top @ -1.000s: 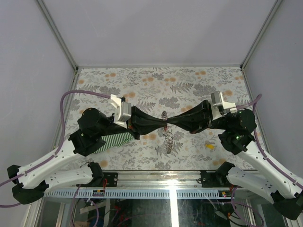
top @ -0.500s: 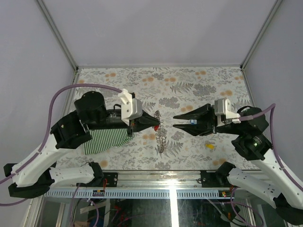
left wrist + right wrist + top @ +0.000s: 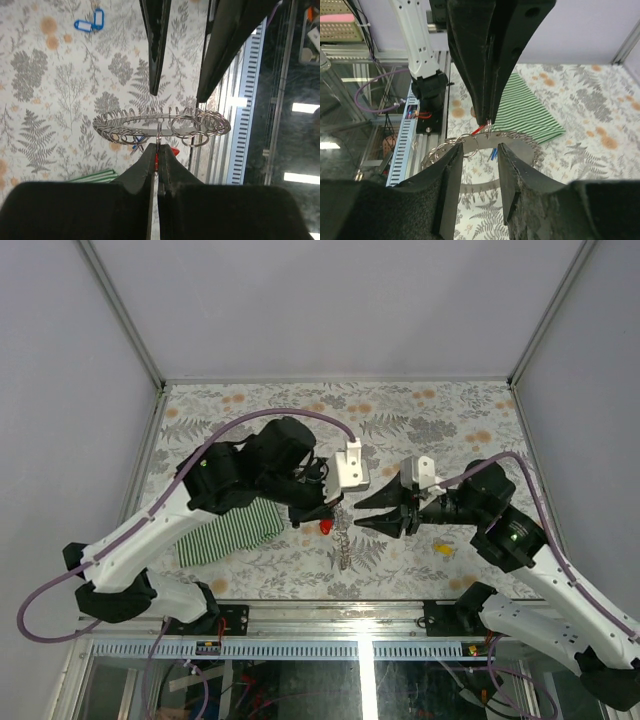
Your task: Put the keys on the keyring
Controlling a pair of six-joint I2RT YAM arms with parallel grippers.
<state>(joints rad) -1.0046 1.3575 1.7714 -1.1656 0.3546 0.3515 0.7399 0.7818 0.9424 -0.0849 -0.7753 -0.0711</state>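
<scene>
Keyring: I have the silvery toothed keyring (image 3: 150, 119) between my two grippers, over the floral table (image 3: 470, 420). Several small metal loops (image 3: 183, 126) bunch along one stretch of its rim.
L gripper: my L gripper (image 3: 158, 146) is clamped tight, no gap btwn the fingers. It pinches a thin wire loop, seen edge-on, that reaches up to the keyring's rim. I read that loop as the red key's own, but the wire is too fine to be sure.
Red key: the red key (image 3: 326, 527) sits right at the L tips, just L of the keyring from the top cam.
R gripper: my R gripper (image 3: 479, 149) stands part-open w/ a clear gap btwn the fingers and nothing in it. Its tips stop just short of the keyring's rim, facing the L gripper across it. Touching or not, I can't tell.
Blue tag: a blue tag (image 3: 493, 153) peeks out at the keyring's rim, close to the red key.
Blue keys: a pair of blue keys (image 3: 91, 22) lies flat on the table, well apart from the keyring.
Yellow key: the yellow key (image 3: 443, 550) is on the table, well R of the keyring.
Cloth: the green striped cloth (image 3: 230, 530) lies flat, well L of the keyring, partly under the L arm.
</scene>
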